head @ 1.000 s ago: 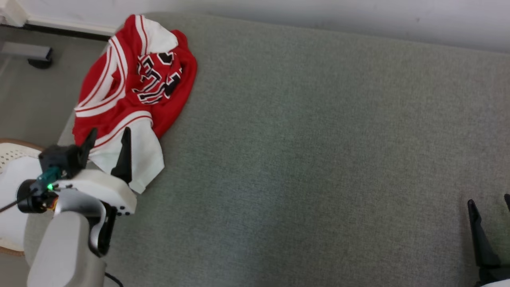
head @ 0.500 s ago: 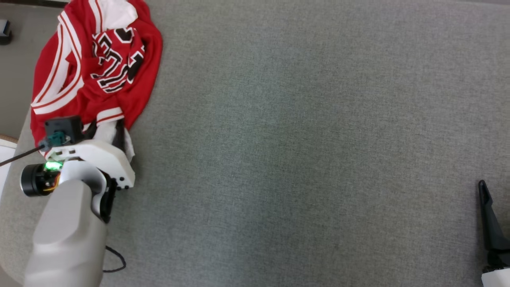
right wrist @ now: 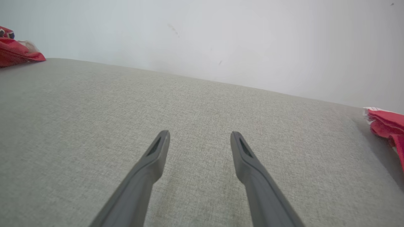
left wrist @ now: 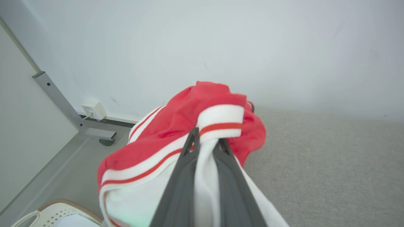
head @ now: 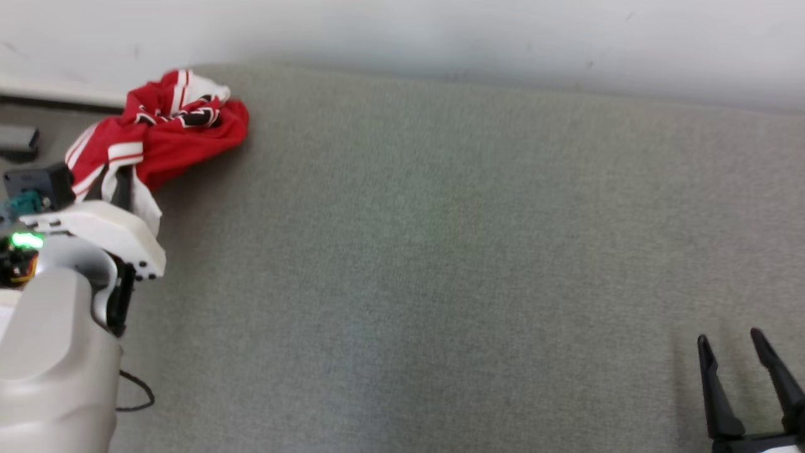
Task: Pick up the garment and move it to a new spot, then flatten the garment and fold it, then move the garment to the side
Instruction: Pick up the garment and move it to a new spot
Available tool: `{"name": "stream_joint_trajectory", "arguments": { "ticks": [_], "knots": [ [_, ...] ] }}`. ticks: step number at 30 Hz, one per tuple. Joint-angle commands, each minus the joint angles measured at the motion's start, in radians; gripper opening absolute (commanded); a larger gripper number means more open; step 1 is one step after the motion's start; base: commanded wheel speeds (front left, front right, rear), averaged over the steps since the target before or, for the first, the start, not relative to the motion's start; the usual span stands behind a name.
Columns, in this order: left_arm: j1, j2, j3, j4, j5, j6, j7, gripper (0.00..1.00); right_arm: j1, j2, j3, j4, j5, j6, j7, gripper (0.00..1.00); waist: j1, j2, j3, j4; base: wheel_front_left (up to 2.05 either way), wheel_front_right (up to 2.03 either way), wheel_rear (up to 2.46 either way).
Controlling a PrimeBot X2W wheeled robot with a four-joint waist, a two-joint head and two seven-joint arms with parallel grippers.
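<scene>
The head camera looks steeply down from overhead on the grey woven fabric surface. The wrist cameras sit close behind the left claw and right claw, facing the plain white wall. All three views share the crumpled red-and-white garment at the left claw's tips.

We get bright, soft, even light in all three views, every shadow soft-edged. Just beside the garment, on its side toward the open grey surface, a faint blurred shadow darkens the weave. In the head view the garment looks slightly smeared, its stripes unsharp, and nearer us than the garment a green lamp blooms past its own edges. In the left wrist view the garment's cuff is crisp, while the left gripper in front of it goes soft toward the bottom edge. Behind the garment the wall is washed pale.
</scene>
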Motion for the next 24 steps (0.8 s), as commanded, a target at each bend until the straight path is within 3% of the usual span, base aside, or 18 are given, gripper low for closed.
{"name": "stream_joint_trajectory", "arguments": {
  "ticks": [1,12,19,24],
  "knots": [
    [-0.004,0.009,-0.002,-0.038,-0.011,-0.011,0.021,0.0,0.021,0.013,0.002,0.012,0.012,-0.002,0.001,1.0,-0.0001,0.0,-0.094,-0.034,0.0,0.0,0.0],
    [0.12,-0.008,-0.079,-0.526,-0.08,-0.053,0.295,0.0,0.067,0.077,0.02,0.046,0.013,-0.002,0.001,1.0,-0.0001,0.0,-0.227,-0.14,0.0,0.0,0.0],
    [0.209,-0.034,-0.141,-0.857,-0.15,-0.063,0.47,0.0,0.076,0.09,0.025,0.052,0.015,-0.002,0.001,1.0,-0.0001,0.0,-0.248,-0.225,0.0,0.0,0.0],
    [0.257,-0.069,-0.211,-1.009,-0.181,-0.06,0.544,0.0,0.06,0.097,0.03,0.054,0.016,-0.002,0.001,1.0,-0.0001,0.0,-0.236,-0.287,0.0,0.0,0.0]
  ]
}}
